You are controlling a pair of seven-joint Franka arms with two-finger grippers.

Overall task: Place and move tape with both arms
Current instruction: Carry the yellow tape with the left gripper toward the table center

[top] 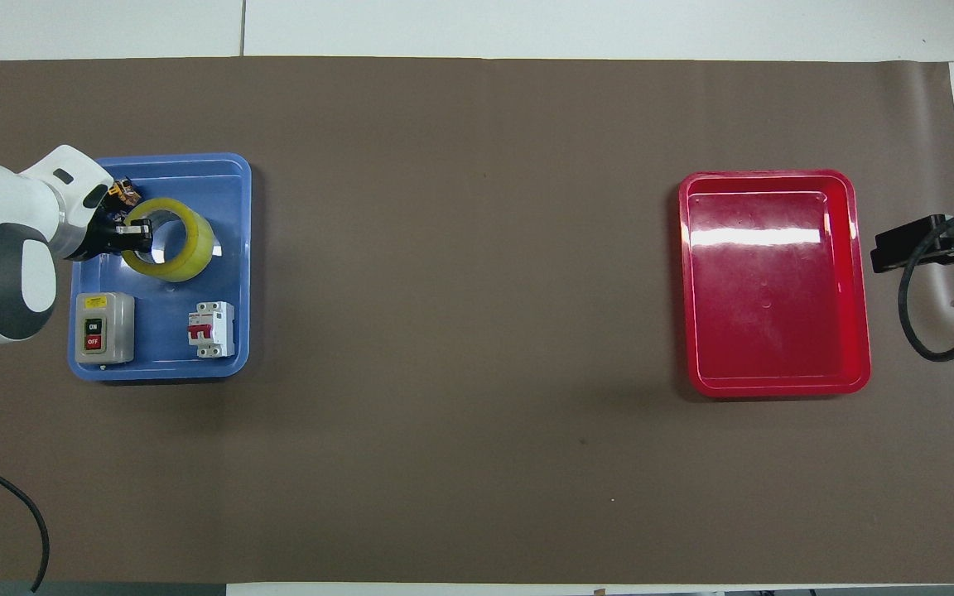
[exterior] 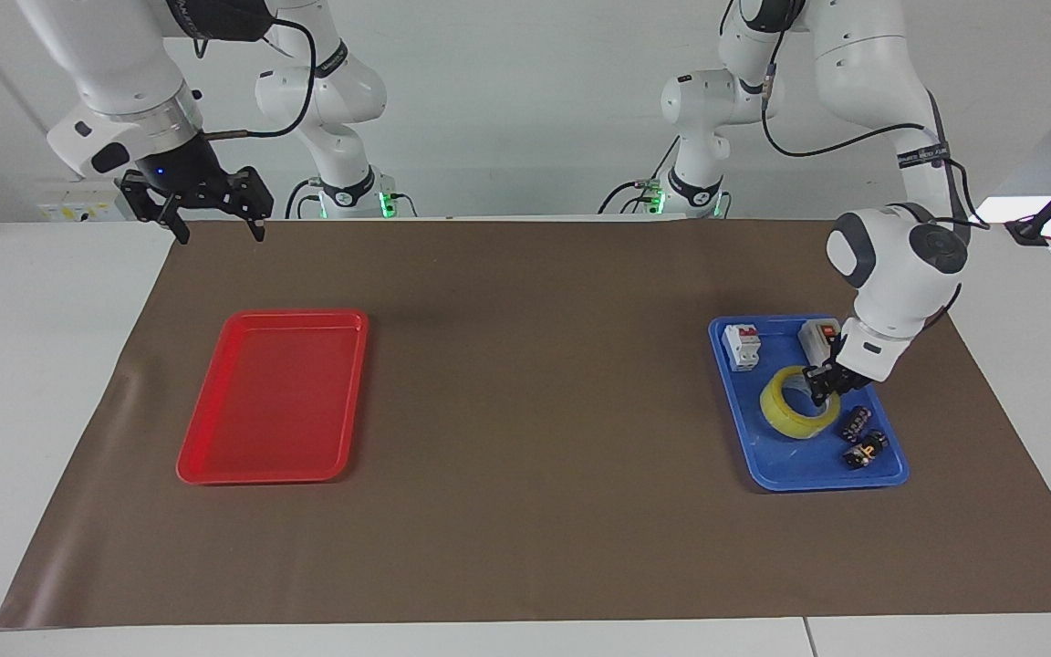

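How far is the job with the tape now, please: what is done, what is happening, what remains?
Done: the left end effector has gripped the tape by its wall. In hand: the roll sits tilted over the blue tray, apparently being lifted. Left: the red tray holds nothing, and the right end effector waits above the mat's edge.

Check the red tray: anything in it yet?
No. The red tray holds nothing, and the tape is over the blue tray, gripped by the left gripper.
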